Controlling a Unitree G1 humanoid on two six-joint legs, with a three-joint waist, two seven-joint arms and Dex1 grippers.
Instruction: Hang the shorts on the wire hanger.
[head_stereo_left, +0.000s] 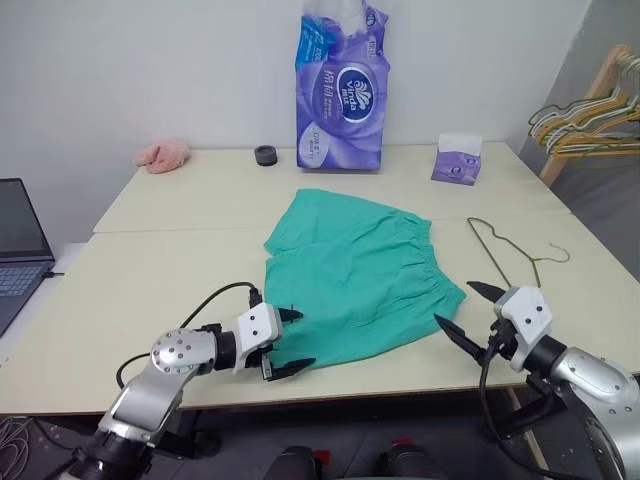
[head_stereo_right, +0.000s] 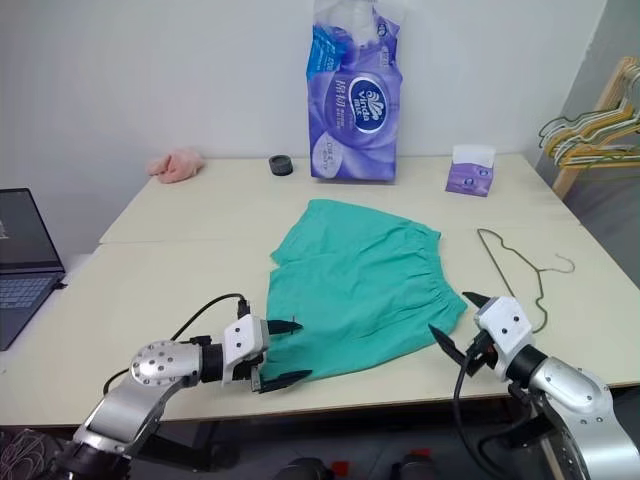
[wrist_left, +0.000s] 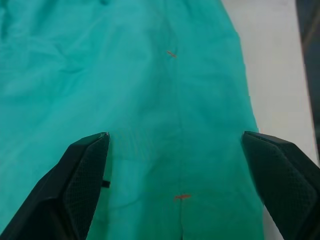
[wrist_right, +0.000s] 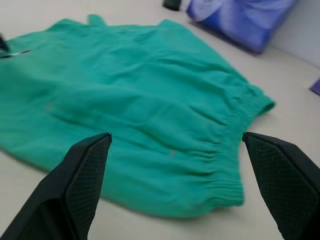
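The shorts are lying flat at the centre of the frame on the pale table, untouched, so the reach-in stage is in hand. The left gripper, at lower centre-left, is pointing at the near leg hem with fingers spread wide and empty; the right gripper, at lower right, is aiming at the waistband, equally wide. Next, one probably needs to fetch the wire hanger, lying just right of the shorts. Tissue packs are standing against the white wall behind.
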